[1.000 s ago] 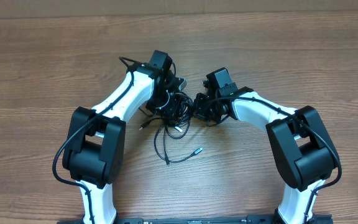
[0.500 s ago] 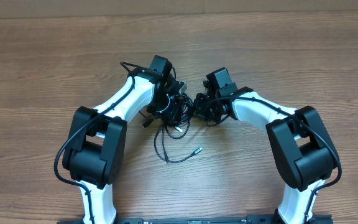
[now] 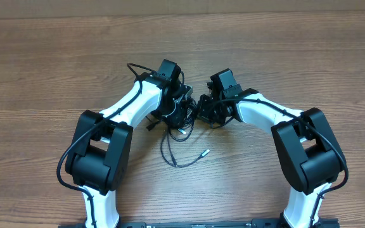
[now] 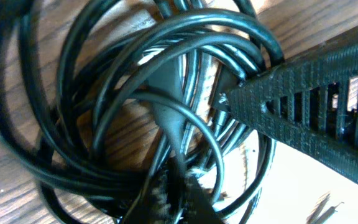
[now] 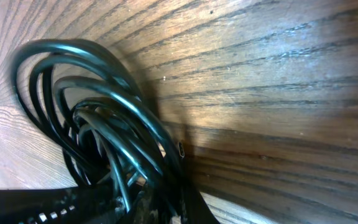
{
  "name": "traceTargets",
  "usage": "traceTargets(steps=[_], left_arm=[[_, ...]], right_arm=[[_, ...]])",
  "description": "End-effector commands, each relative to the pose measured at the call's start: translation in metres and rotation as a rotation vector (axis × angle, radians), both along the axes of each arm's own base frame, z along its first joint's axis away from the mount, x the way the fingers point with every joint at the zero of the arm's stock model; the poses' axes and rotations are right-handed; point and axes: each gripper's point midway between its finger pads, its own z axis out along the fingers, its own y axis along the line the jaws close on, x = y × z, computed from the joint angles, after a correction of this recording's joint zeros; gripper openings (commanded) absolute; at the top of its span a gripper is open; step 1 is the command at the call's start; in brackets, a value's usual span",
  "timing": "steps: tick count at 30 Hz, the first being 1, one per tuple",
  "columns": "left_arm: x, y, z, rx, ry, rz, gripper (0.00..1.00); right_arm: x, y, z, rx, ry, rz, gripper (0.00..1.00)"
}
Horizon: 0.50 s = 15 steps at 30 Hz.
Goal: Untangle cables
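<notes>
Cables in tight knot on desk; L jaws clamped on tangle, R jaws closed round loops, plug ends loose nearby.

Overhead looks down; both wrist cameras closely share the cables.
</notes>
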Motion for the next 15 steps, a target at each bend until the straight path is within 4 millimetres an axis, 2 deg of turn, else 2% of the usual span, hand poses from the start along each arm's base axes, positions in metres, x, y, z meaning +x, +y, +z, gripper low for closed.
traceTargets(steps=[1, 4, 11, 15], left_arm=[[-0.008, 0.018, -0.006, 0.085, 0.018, 0.015, 0.04], [-0.007, 0.018, 0.002, 0.084, 0.016, 0.017, 0.04], [0.003, 0.014, 0.043, 0.058, -0.044, 0.020, 0.04], [-0.001, 0.018, 0.052, 0.067, -0.042, 0.021, 0.04]], right_arm=[[-0.004, -0.010, -0.017, -0.052, 0.026, -0.020, 0.06], [-0.004, -0.010, -0.017, -0.052, 0.025, -0.020, 0.06], [-0.004, -0.010, -0.017, -0.053, 0.026, -0.020, 0.06], [-0.004, -0.010, -0.017, -0.053, 0.026, -0.020, 0.06]])
